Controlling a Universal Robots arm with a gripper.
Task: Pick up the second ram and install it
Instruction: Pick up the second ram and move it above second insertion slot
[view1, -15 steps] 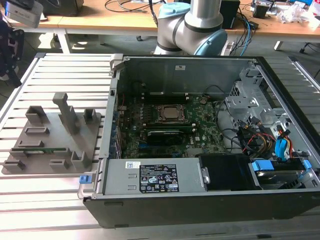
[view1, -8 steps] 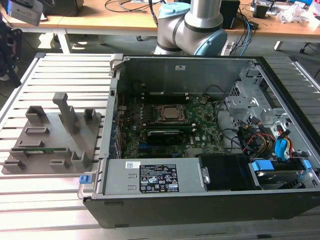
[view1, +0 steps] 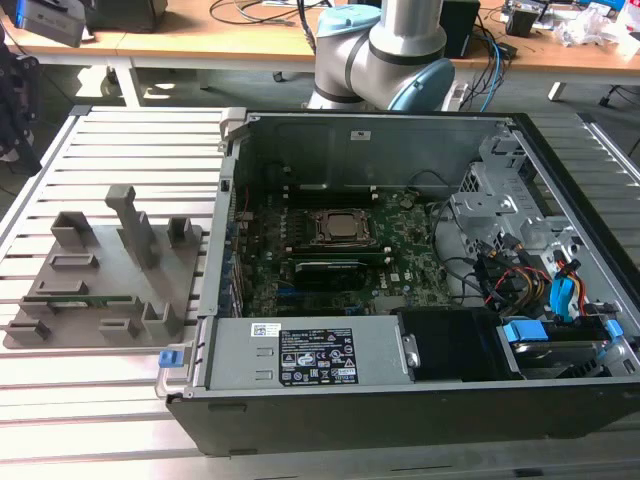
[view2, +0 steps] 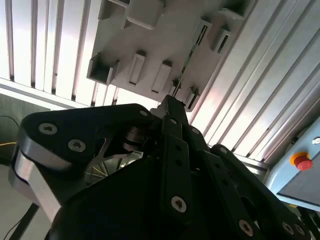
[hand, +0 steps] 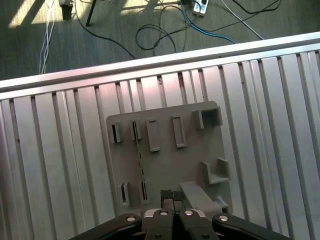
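Your gripper (hand: 172, 196) hangs over the tray (hand: 175, 167), jaws shut & empty; slots keep 2nd ram (hand: 140, 165) on edge for grabbing.

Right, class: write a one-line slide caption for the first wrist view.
Gripper poised over the grey slotted tray, where the second ram stands on edge, on a slatted metal table.

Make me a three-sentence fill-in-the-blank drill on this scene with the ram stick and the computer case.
1. The long thin green ram stick sits in the grey plastic slotted ____.
2. That grey tray lies on the exterior view's ____ of the open black computer case.
3. The black gripper hangs above the tray; the large green motherboard lies inside the ____.
Missing words: tray; left; case.
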